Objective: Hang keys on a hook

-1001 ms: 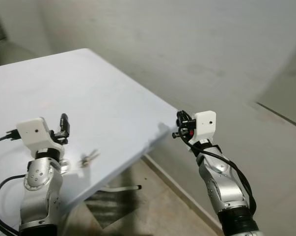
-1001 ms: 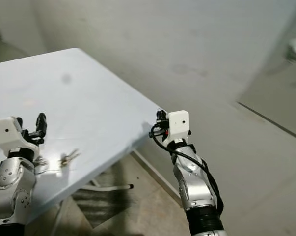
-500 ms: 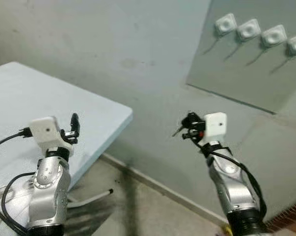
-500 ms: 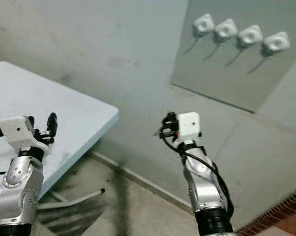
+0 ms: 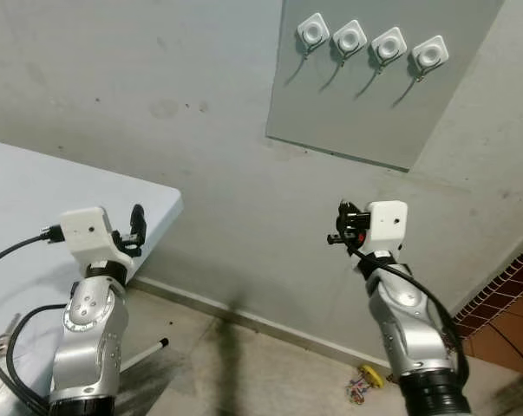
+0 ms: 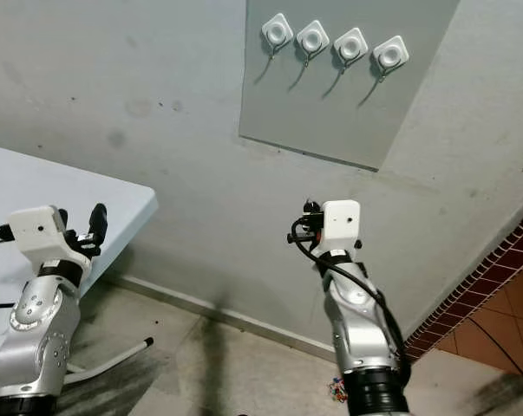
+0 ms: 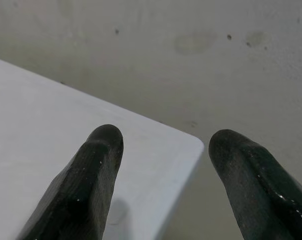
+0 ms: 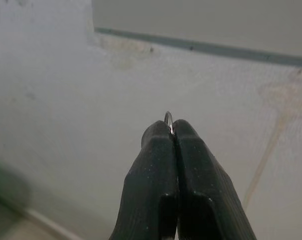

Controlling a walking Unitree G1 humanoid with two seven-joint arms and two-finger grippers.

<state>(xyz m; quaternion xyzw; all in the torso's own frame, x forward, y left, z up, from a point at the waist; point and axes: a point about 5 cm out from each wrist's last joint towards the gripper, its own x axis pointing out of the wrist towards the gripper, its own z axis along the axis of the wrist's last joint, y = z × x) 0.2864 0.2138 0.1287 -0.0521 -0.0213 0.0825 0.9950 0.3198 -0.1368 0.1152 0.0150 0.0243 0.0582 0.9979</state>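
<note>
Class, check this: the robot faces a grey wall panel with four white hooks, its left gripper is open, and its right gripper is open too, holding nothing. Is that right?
Not quite. The right gripper is shut, its fingers pinching a metal key ring, as the right wrist view shows. The rest stands: the grey panel carries four white hooks, and the left gripper is open.

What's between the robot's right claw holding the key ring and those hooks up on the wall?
Nothing but bare grey wall and the lower part of the panel carrying the four hooks, seen in the eye views. The right tool is below them.
</note>
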